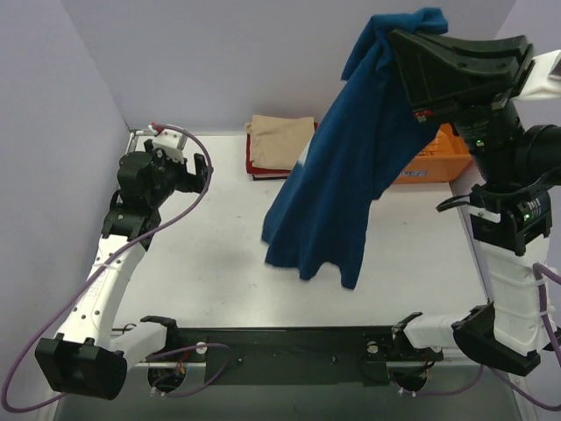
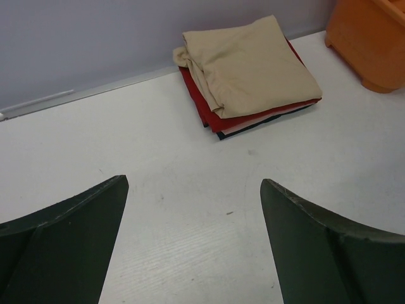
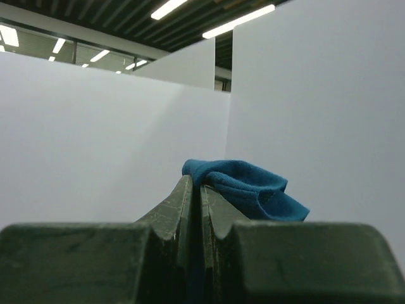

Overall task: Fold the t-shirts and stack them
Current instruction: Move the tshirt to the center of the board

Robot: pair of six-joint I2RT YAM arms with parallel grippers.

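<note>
My right gripper [image 1: 396, 35] is raised high at the right and shut on the dark blue t-shirt [image 1: 337, 167], which hangs down over the table without touching it. In the right wrist view the blue cloth [image 3: 243, 187] bulges out between the closed fingers [image 3: 176, 206]. A stack of folded t-shirts [image 1: 279, 145], beige on top, red and dark below, lies at the back centre; it also shows in the left wrist view [image 2: 250, 69]. My left gripper [image 1: 203, 172] is open and empty at the back left, its fingers [image 2: 76, 234] spread above bare table short of the stack.
An orange plastic tub [image 1: 438, 158] stands at the back right, partly behind the hanging shirt; its corner shows in the left wrist view [image 2: 370, 38]. Pale walls close the table [image 1: 202, 263] at the back and left.
</note>
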